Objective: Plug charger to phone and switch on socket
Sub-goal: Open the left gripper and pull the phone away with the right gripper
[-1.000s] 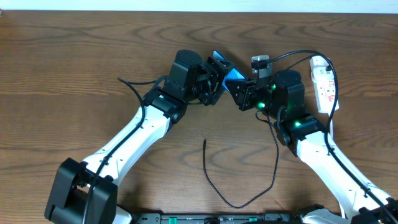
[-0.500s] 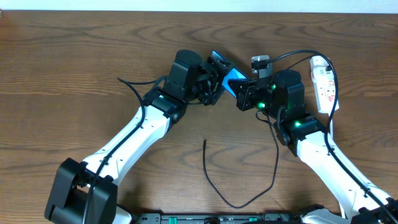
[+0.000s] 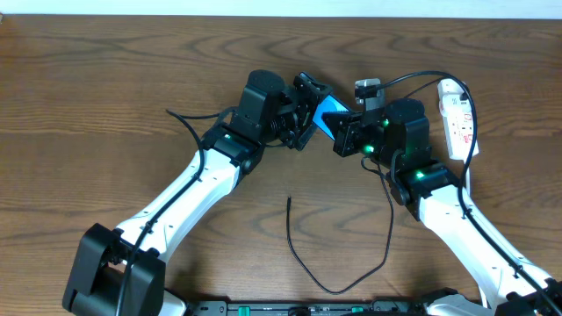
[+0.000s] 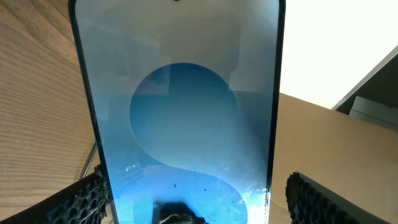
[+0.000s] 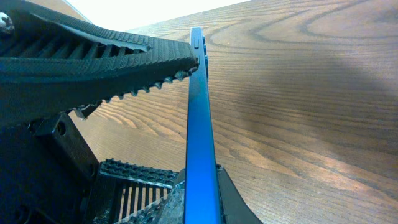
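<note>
Our left arm rises from the 7 o'clock corner of the desk [image 3: 105, 79] and angles toward 1 o'clock, with its wrist bent so the left gripper [image 3: 307, 114] faces 3 o'clock. Our right arm comes up from 5 o'clock, folds at the elbow and points the right gripper [image 3: 344, 133] toward 9 o'clock, so the two meet nose to nose just above the desk's middle.

The phone [image 3: 329, 111] sits between them, lifted and tilted, with its blue screen facing our left wrist camera. The left jaws stand wide on either side of it, and a gap shows beside one edge of the phone. The right jaws are clamped across the phone's thin side, with toothed pads [image 5: 124, 56] on both faces.

The socket [image 3: 457, 114] lies at 3 o'clock of the right wrist, close to the desk's right edge. The charger [image 3: 303, 263] loops at 6 o'clock, its loose tip lying below the phone and well apart from it. Bare wood lies open from 9 to 12 o'clock.
</note>
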Motion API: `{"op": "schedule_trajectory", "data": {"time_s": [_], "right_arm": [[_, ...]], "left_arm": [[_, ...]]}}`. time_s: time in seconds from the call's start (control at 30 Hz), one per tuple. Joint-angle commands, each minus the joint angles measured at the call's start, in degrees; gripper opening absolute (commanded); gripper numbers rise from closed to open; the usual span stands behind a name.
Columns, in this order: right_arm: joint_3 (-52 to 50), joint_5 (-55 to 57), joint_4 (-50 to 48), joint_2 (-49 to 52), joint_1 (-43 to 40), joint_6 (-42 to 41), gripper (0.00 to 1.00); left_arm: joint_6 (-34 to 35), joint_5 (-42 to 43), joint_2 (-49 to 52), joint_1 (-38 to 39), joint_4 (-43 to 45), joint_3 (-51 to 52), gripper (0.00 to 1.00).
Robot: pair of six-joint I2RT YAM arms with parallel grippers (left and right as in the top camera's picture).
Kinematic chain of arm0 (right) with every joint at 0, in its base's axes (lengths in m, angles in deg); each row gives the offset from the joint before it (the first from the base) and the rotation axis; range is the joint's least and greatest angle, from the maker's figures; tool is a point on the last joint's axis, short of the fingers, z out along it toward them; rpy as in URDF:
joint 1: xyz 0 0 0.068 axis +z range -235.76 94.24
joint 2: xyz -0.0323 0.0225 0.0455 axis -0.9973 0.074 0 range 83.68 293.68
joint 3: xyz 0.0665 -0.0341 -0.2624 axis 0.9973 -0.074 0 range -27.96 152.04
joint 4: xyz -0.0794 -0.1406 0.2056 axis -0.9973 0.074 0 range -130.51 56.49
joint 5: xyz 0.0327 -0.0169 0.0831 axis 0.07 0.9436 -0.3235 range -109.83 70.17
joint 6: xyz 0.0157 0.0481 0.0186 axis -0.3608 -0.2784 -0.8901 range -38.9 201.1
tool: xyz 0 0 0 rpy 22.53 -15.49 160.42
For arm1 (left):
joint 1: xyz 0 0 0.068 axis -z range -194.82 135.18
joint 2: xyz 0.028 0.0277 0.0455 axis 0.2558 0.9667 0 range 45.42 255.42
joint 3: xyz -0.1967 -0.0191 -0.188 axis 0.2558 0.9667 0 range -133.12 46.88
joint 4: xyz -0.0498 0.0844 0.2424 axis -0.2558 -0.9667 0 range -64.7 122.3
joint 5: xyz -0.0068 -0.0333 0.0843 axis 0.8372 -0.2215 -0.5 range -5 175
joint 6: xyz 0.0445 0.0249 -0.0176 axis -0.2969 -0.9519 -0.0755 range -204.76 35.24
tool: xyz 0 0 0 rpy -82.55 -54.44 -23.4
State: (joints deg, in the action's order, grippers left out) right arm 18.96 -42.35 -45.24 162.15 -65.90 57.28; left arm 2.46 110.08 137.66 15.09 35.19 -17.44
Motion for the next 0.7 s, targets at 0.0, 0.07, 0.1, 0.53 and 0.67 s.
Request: {"op": "schedule_trajectory", "data": {"time_s": [0.0,0.07,0.1,0.53,0.67], "right_arm": [[1.1,-0.5,-0.7,0.3,0.0,-1.7,0.01],[1.1,-0.5,-0.8,0.3,-0.8,-3.6,0.01],[1.1,-0.5,-0.8,0.3,-1.3,-4.3,0.01],[1.1,-2.9,-2.0,0.3,-12.0,-21.6,0.01],[1.1,-4.1,-2.4,0.3,-15.5,-31.5,0.01]], "left_arm": [[-0.9,1.2,-1.5,0.0,0.2,-0.5,0.89],[-1.0,3.4,-1.5,-0.1,1.0,-0.5,0.9],[-1.0,4.3,-1.5,-0.1,1.4,-0.5,0.9],[-1.4,12.1,-1.5,-1.0,6.6,-0.5,0.9],[-1.4,13.6,-1.5,-1.0,6.6,-0.5,0.9]]}}
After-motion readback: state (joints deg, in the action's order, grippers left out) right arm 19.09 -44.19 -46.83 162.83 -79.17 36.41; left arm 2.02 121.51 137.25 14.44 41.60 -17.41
